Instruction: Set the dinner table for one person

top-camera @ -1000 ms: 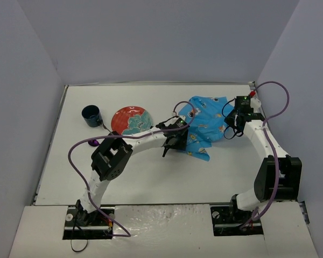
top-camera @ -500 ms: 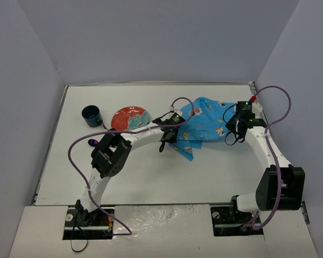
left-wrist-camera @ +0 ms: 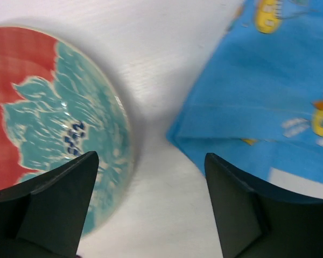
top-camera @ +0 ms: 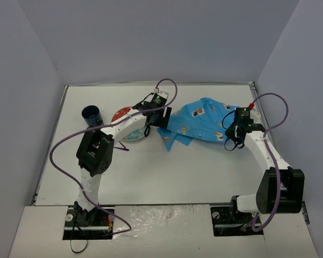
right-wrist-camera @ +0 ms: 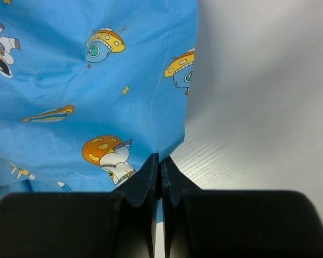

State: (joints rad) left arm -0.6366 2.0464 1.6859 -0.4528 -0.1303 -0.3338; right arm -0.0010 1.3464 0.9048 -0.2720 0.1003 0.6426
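Note:
On the white dinner table [top-camera: 177,172] lies a blue cartoon-print cloth mat [top-camera: 202,122], partly spread, with a folded corner at its left end. My right gripper [top-camera: 231,141] is shut on the mat's right edge [right-wrist-camera: 160,159], the cloth pinched between its fingers. Over the bare strip between the red-and-teal plate [left-wrist-camera: 48,107] and the mat's left corner [left-wrist-camera: 258,97] hangs my left gripper [left-wrist-camera: 151,207], open and holding nothing. From above, the left arm hides part of the plate [top-camera: 120,115].
A dark blue cup [top-camera: 91,114] stands left of the plate near the table's left rail. Purple cables loop off both arms. Grey walls close in the back and both sides.

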